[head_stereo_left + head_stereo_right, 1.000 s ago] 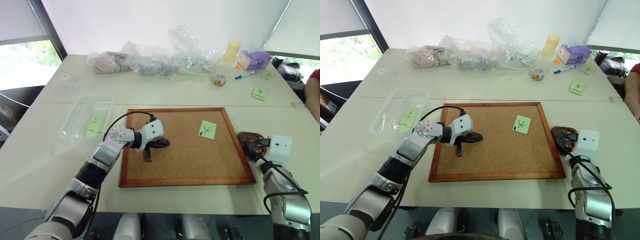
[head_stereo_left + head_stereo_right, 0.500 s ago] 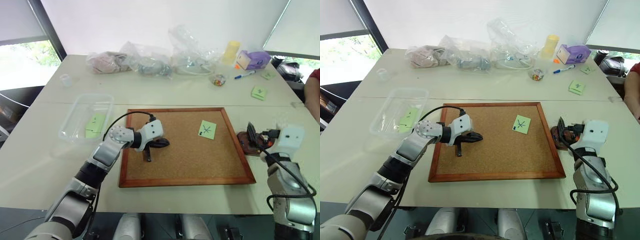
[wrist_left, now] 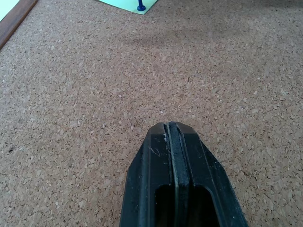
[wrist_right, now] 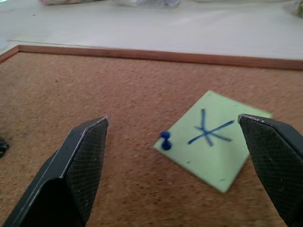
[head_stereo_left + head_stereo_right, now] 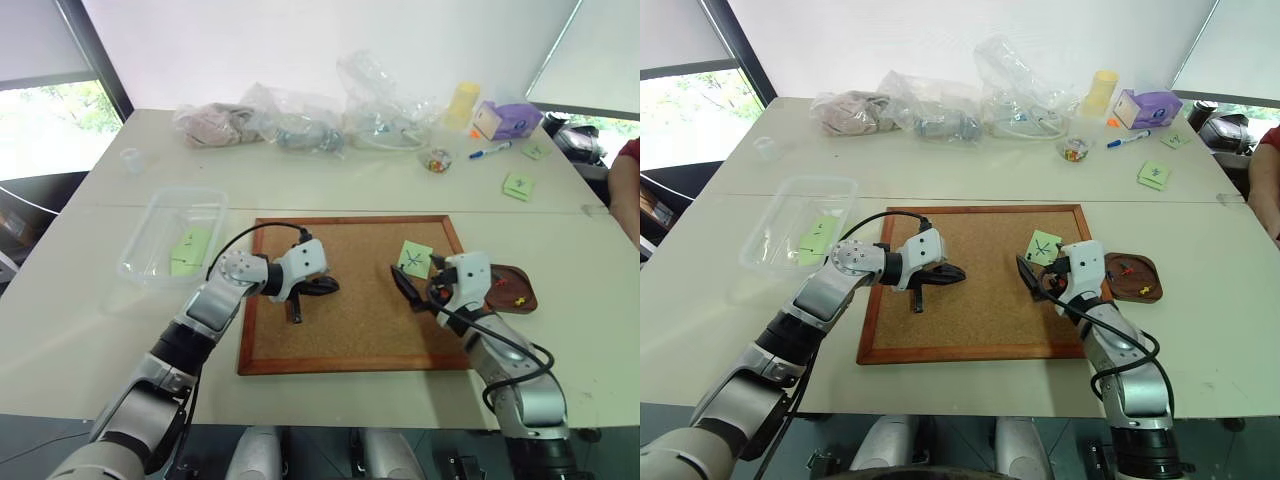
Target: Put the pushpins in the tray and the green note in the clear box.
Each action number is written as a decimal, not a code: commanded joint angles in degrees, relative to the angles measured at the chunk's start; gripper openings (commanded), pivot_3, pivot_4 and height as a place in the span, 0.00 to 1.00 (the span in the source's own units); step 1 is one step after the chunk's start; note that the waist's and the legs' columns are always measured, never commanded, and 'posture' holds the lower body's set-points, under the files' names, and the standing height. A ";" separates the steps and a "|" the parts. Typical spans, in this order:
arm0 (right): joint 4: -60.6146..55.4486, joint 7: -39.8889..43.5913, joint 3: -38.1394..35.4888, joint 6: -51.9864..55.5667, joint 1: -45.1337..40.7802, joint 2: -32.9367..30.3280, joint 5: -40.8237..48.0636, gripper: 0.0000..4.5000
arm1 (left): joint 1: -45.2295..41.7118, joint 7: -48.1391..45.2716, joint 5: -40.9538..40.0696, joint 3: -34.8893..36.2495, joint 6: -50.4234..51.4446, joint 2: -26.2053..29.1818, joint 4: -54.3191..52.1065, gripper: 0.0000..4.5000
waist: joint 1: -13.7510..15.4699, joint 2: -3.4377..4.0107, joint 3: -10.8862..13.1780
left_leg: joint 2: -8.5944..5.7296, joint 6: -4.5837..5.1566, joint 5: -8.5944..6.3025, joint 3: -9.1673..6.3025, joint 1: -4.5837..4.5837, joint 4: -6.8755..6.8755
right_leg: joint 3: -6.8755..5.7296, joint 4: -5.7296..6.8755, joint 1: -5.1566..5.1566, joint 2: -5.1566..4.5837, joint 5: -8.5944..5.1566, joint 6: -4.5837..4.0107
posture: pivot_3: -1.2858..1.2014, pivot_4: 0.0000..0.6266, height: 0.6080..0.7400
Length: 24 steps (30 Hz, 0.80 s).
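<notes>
My right end effector (image 4: 173, 165) spread wide, facing the green note (image 4: 213, 139) on the cork board (image 5: 350, 300), one blue pin (image 4: 165, 141) at its corner. Thin, floppy paper: pinch that pin's head first. Left end effector (image 3: 174, 142) clamped, empty.

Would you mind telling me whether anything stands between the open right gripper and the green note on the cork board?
Nothing blocks the right gripper from the green note. However, a blue pushpin stands in the note's corner, apparently pinning it to the cork board.

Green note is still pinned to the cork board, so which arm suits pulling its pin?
Right: its open claw already faces the blue pin on the green note. The left claw is shut, farther off.
</notes>
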 commanded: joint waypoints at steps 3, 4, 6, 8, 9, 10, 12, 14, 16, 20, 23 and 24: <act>1.01 0.99 0.15 -1.13 -2.16 -0.15 -0.34 0.99 | 0.64 0.22 1.35 -1.10 0.50 0.43 0.86 0.00 | 0.01 0.00 0.00 | 0.00 0.00 0.00 0.00 0.00 0.00 | 0.00 0.00 0.00 0.00 0.00 0.00 | 0.52 0.24 0.98; 1.28 1.07 0.17 -1.14 -2.32 -0.17 -0.41 0.99 | 0.63 0.22 1.35 -1.11 0.48 0.40 0.90 0.00 | 0.02 0.00 0.00 | 0.00 0.00 0.00 0.00 0.00 0.00 | 0.00 0.00 0.00 0.00 0.00 0.00 | 0.52 0.24 0.98; 2.24 1.24 0.21 -1.25 -2.95 -0.09 -0.67 0.99 | 0.56 0.22 1.35 -1.16 0.39 0.30 1.04 0.00 | 0.02 0.00 0.00 | 0.00 0.00 0.00 0.00 0.00 0.00 | 0.00 0.00 0.00 0.00 0.00 0.00 | 0.52 0.24 0.98; 3.00 1.33 0.35 -1.24 -3.61 0.04 -0.90 0.99 | 0.52 0.21 1.35 -1.19 0.33 0.22 1.12 0.00 | 0.01 0.00 0.00 | 0.00 0.00 0.00 0.01 0.00 0.00 | 0.00 0.00 0.00 0.00 0.00 0.00 | 0.52 0.24 0.98; 3.19 1.36 0.45 -1.18 -3.85 0.11 -0.98 0.94 | 0.51 0.21 1.34 -1.19 0.32 0.19 1.14 0.00 | 0.01 0.00 0.00 | 0.00 0.00 0.00 0.01 0.00 0.00 | 0.00 0.00 0.00 0.00 0.00 0.00 | 0.52 0.24 0.98; 3.30 1.38 0.51 -1.12 -4.01 0.18 -1.04 0.88 | 0.52 0.21 1.33 -1.20 0.31 0.18 1.14 0.00 | 0.02 0.00 0.00 | 0.00 0.00 0.00 0.00 0.00 0.00 | 0.00 0.00 0.00 0.00 0.00 0.00 | 0.52 0.24 0.98; 3.44 1.48 0.67 -1.06 -4.07 0.23 -1.16 0.69 | 0.61 0.31 1.35 -1.23 0.34 0.09 1.08 0.00 | 0.04 0.00 0.00 | 0.00 0.00 0.00 0.00 0.00 0.00 | 0.00 0.01 0.00 0.00 0.00 0.00 | 0.52 0.24 0.98; 3.50 1.42 0.88 -1.04 -4.05 0.23 -1.40 0.48 | 0.70 0.35 1.35 -1.24 0.38 0.09 0.97 0.00 | 0.03 0.00 0.00 | 0.00 0.00 0.00 0.01 0.00 0.00 | 0.00 0.01 0.00 0.00 0.00 0.01 | 0.52 0.24 0.98; 3.49 1.38 1.08 -0.89 -4.01 0.17 -1.54 0.27 | 0.75 0.36 1.34 -1.22 0.42 0.11 0.90 0.00 | 0.04 0.00 0.00 | 0.00 0.00 0.00 0.01 0.00 0.00 | 0.00 0.01 0.00 0.00 0.00 0.01 | 0.52 0.24 0.98; 3.08 1.43 1.13 -0.32 -3.86 0.34 -1.56 0.00 | 0.85 0.47 1.36 -1.14 0.44 0.19 0.72 0.00 | 0.01 0.00 0.00 | 0.00 0.00 0.00 0.00 0.00 0.00 | 0.00 0.01 0.00 0.00 0.01 0.01 | 0.52 0.24 0.98; 2.44 1.19 0.91 0.05 -3.57 0.39 -1.68 0.00 | 0.86 0.47 1.39 -1.09 0.43 0.31 0.61 0.00 | -0.01 0.00 0.00 | 0.00 0.00 0.00 0.01 0.01 0.00 | 0.00 0.01 0.00 0.00 0.01 0.01 | 0.52 0.24 0.98; 2.25 1.17 0.85 0.14 -3.44 0.32 -1.72 0.00 | 0.88 0.46 1.39 -1.10 0.45 0.33 0.54 0.00 | 0.00 0.00 0.00 | 0.00 0.00 0.00 0.01 0.00 0.00 | 0.00 0.01 0.00 0.00 0.01 0.01 | 0.52 0.24 0.98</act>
